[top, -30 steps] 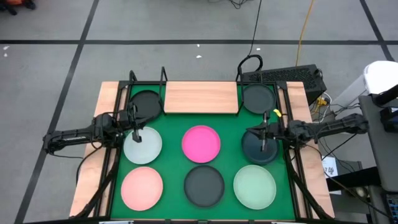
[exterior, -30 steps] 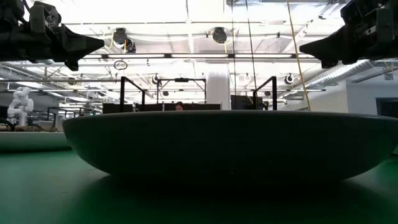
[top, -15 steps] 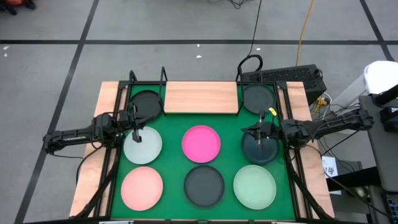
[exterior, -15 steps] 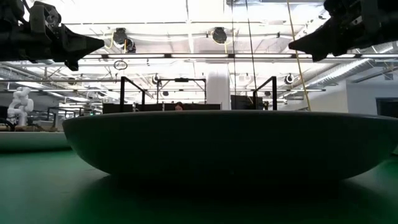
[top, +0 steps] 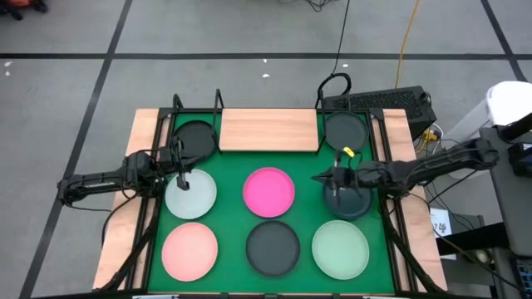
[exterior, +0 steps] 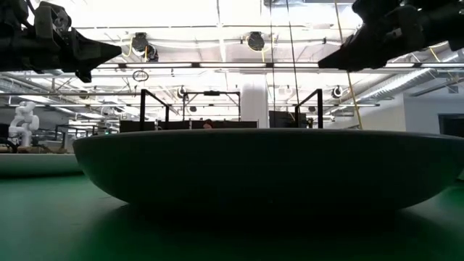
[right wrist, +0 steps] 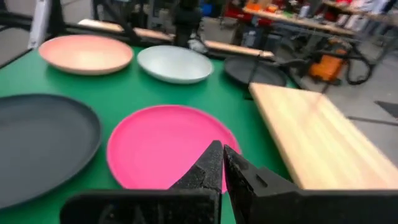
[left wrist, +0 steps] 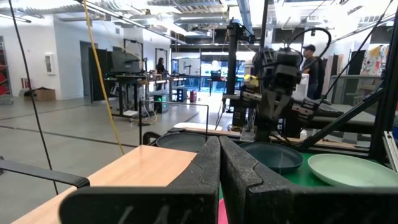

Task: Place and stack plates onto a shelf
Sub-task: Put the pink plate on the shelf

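In the high view several round plates lie flat on the green mat (top: 309,218): whitish (top: 193,198), hot pink (top: 268,189), dark grey-teal (top: 349,204), pale pink (top: 189,249), black (top: 273,247) and mint green (top: 340,248). Two dark plates (top: 194,138) (top: 344,130) flank the light wood shelf board (top: 268,130) at the far edge. My left gripper (top: 182,176), shut (left wrist: 219,149), hovers over the whitish plate. My right gripper (top: 317,177), shut (right wrist: 222,155), hangs between the grey-teal and hot pink (right wrist: 168,146) plates, pointing toward the table's left. Neither touches anything.
Black metal frame rails (top: 158,149) (top: 384,149) run along both sides of the mat. A keyboard (top: 378,101) and cables lie beyond the far right corner. The low view is mostly filled by the black plate's side (exterior: 268,167). A person (left wrist: 308,56) stands in the room behind.
My right gripper has travelled toward the table's left, from above the grey-teal plate's middle to its left rim, nearer the hot pink plate, staying shut. The left arm and all plates have kept still.
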`<state>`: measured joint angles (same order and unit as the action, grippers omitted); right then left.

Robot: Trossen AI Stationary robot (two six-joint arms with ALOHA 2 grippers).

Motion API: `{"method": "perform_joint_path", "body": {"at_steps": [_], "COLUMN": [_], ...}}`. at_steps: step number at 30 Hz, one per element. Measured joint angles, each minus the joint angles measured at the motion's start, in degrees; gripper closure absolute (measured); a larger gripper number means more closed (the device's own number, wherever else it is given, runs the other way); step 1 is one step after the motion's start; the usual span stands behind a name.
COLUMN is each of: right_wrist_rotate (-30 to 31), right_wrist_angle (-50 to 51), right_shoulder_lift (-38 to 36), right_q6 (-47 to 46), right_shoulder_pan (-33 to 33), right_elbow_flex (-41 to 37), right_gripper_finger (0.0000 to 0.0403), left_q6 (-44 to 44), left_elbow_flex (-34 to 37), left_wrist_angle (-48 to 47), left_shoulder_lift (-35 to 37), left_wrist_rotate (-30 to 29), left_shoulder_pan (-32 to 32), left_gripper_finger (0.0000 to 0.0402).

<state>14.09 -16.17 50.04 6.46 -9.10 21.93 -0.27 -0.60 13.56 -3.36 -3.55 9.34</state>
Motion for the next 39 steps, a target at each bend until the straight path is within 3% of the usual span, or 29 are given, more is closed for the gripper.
{"method": "perform_joint_path", "body": {"at_steps": [8, 24, 31, 39], "right_wrist_rotate": [-5.8, -6.8, -6.7, -6.6], "right_wrist_angle": [-10.5, -7.0, -8.8, -2.0], "right_shoulder_lift": [8.6, 22.0, 28.3, 37.1], "right_q6": [3.2, 9.8, 10.3, 12.3], "right_shoulder_pan": [0.0, -2.3, -2.3, -2.3], "right_elbow_flex": [0.2, 6.1, 7.4, 13.3], "right_gripper_finger": [0.0389, 0.0309, 0.0286, 0.0274], "left_q6": [0.0, 0.0, 0.0, 0.0], "left_elbow_flex": [0.0, 0.0, 0.0, 0.0], "left_wrist_angle": [0.0, 0.0, 0.0, 0.0], "left_shoulder_lift": [0.0, 0.0, 0.0, 0.0], "left_wrist_rotate": [0.0, 0.0, 0.0, 0.0], "left_shoulder_pan": [0.0, 0.0, 0.0, 0.0], "left_gripper_finger": [0.04, 0.04, 0.04, 0.04]}}
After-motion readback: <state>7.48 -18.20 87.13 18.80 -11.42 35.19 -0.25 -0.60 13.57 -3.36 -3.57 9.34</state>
